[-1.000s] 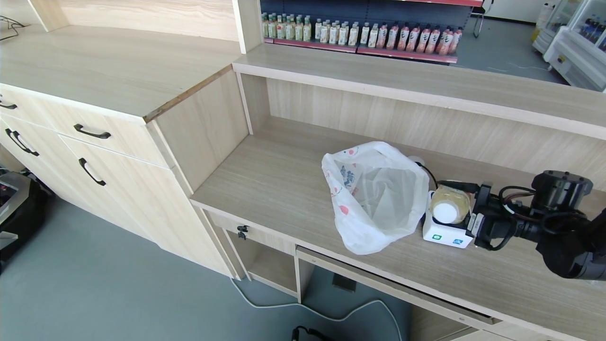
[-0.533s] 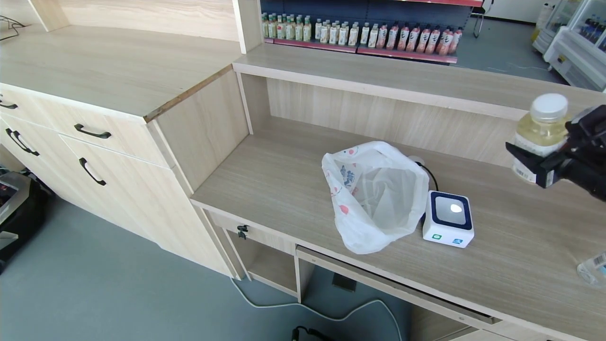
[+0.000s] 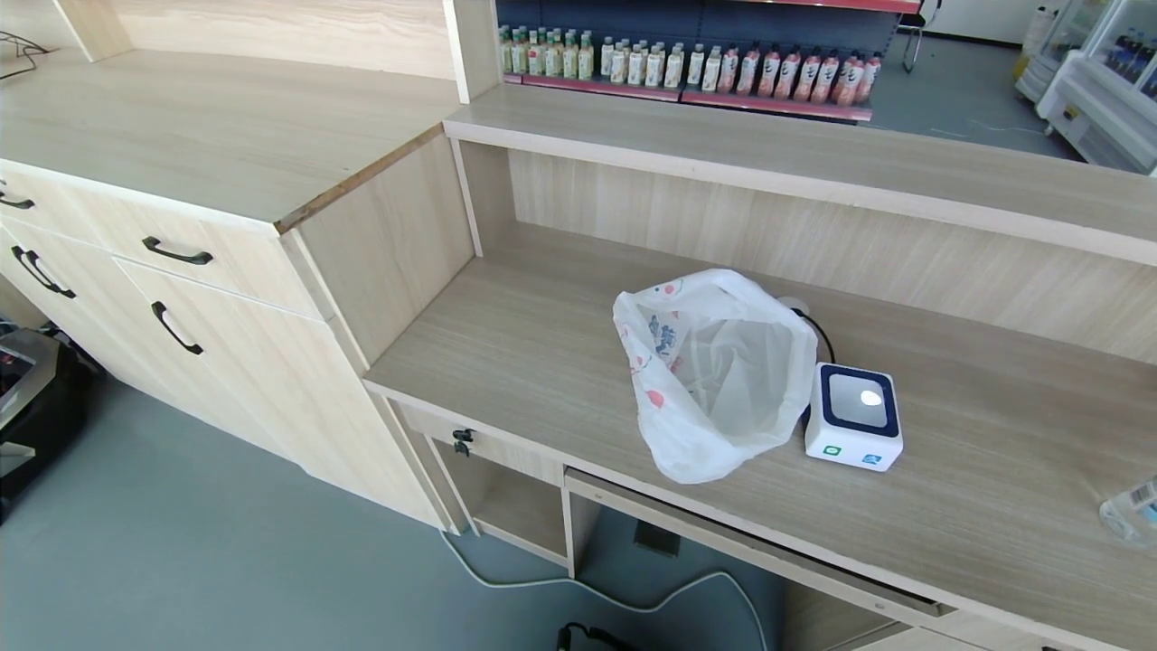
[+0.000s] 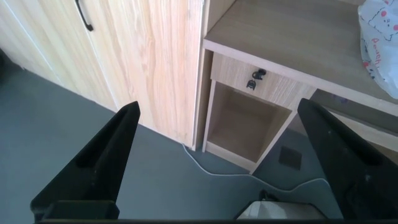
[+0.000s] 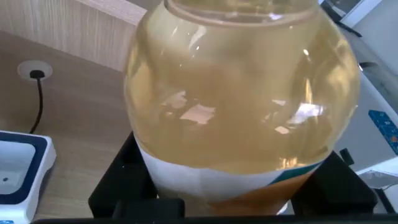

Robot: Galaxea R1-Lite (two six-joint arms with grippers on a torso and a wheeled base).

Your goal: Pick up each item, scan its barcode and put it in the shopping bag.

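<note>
A clear bottle of yellowish drink [image 5: 242, 93] with a white and orange label fills the right wrist view, and my right gripper [image 5: 230, 193] is shut on its lower part. The white scanner [image 3: 854, 416] with a dark glass top stands on the counter, right beside the open white shopping bag [image 3: 719, 371]. The scanner's corner [image 5: 18, 174] lies below and to the side of the held bottle. My left gripper [image 4: 217, 155] hangs open over the grey floor in front of the counter, holding nothing, with the bag's edge [image 4: 380, 37] farther off.
Another clear bottle [image 3: 1130, 511] lies at the counter's right end. A black cable runs from behind the scanner to a round socket [image 5: 36, 73]. The raised back ledge [image 3: 813, 163] and the cabinet [image 3: 226, 136] on the left bound the counter.
The right arm lifted the bottle off the scanner, carried it up and to the right, and has left the head view. The bag and scanner stayed put.
</note>
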